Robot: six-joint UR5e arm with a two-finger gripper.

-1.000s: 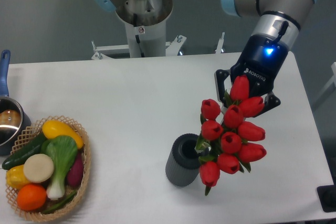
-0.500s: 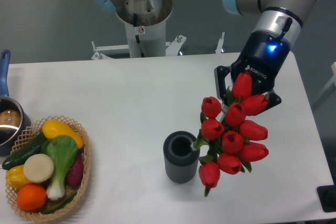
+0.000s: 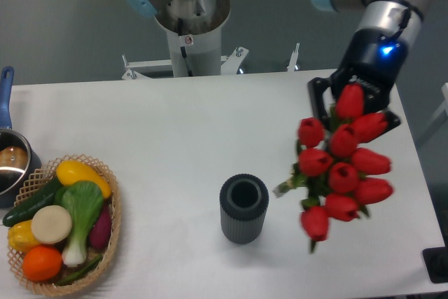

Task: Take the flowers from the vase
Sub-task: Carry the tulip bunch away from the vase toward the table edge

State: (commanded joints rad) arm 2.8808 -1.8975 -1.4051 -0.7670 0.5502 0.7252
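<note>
1. The bunch of red tulip buds with green stems and leaves (image 3: 341,176) has moved up and to the right within the last second. A second ago its lower stems reached toward the mouth of the vase; now the whole bunch hangs in the air, apart from the vase, over the right side of the white table (image 3: 161,138).

2. The small dark grey ribbed cylindrical vase (image 3: 243,209) stands upright near the front middle of the table. Its round mouth is now dark and empty, and it sits straighter than it did a second ago, when it leaned slightly.

3. The robot's two-finger hand (image 3: 350,106), dark with a blue light above it, sits behind the top of the bunch. The tulips hide its fingers, so the grip itself cannot be seen; since the flowers hang in the air and travelled with it, it is judged to be clamped on the stems.

4. For the task, this means the flowers appear to be out of the vase and lifted, so the pick looks essentially done.

5. At the left edge, a woven wicker basket of mixed vegetables (image 3: 63,225) and a blue-handled metal pot (image 3: 10,159) are unchanged.
</note>
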